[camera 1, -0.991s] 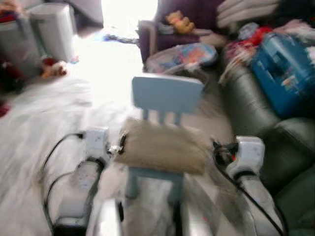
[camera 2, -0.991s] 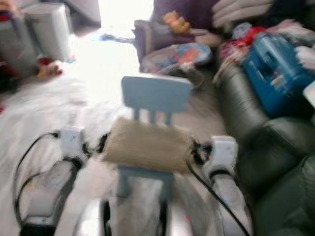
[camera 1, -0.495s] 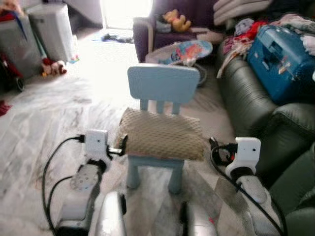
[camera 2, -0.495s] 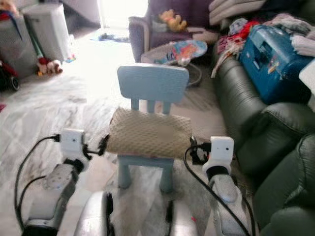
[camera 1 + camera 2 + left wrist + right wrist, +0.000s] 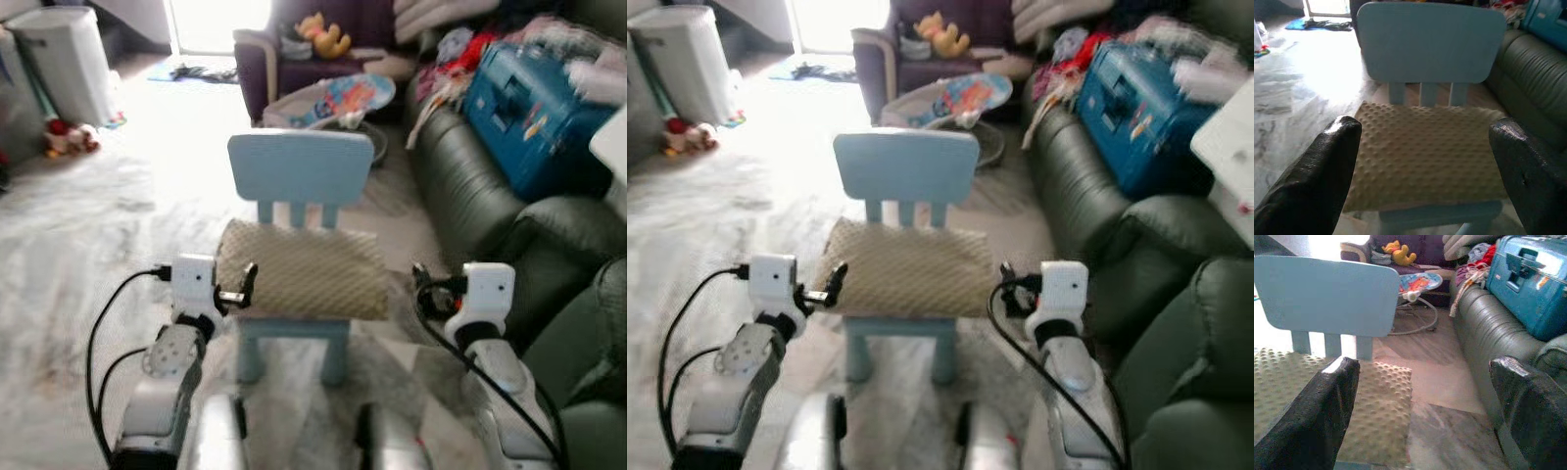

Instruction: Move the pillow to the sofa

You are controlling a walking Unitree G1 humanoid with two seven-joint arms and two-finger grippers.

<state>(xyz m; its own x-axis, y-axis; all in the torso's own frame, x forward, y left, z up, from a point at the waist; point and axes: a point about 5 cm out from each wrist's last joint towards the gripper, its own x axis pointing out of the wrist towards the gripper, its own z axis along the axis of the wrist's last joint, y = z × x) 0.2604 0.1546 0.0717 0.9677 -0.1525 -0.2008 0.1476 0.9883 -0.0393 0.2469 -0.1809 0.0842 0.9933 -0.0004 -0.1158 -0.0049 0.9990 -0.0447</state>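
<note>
A beige bumpy pillow (image 5: 304, 282) lies flat on the seat of a small light-blue child's chair (image 5: 299, 166) right in front of me. My left gripper (image 5: 240, 287) is level with the pillow's left end, and its fingers (image 5: 1317, 186) stand wide open with the pillow (image 5: 1422, 154) between them but clear of it. My right gripper (image 5: 423, 286) hovers just off the pillow's right end, open as well, with its fingers (image 5: 1312, 416) spread. The dark green leather sofa (image 5: 470, 186) runs along the right side.
A blue suitcase (image 5: 534, 113) and a heap of clothes (image 5: 460, 54) lie on the sofa's far part. Behind the chair are a baby bouncer (image 5: 328, 98) and a purple armchair (image 5: 284, 59) with a yellow plush toy. A white bin (image 5: 64, 59) and toys stand far left on the marble floor.
The blur has cleared and the whole picture has slid left as the camera moved. Both grippers keep their places at the pillow's two ends.
</note>
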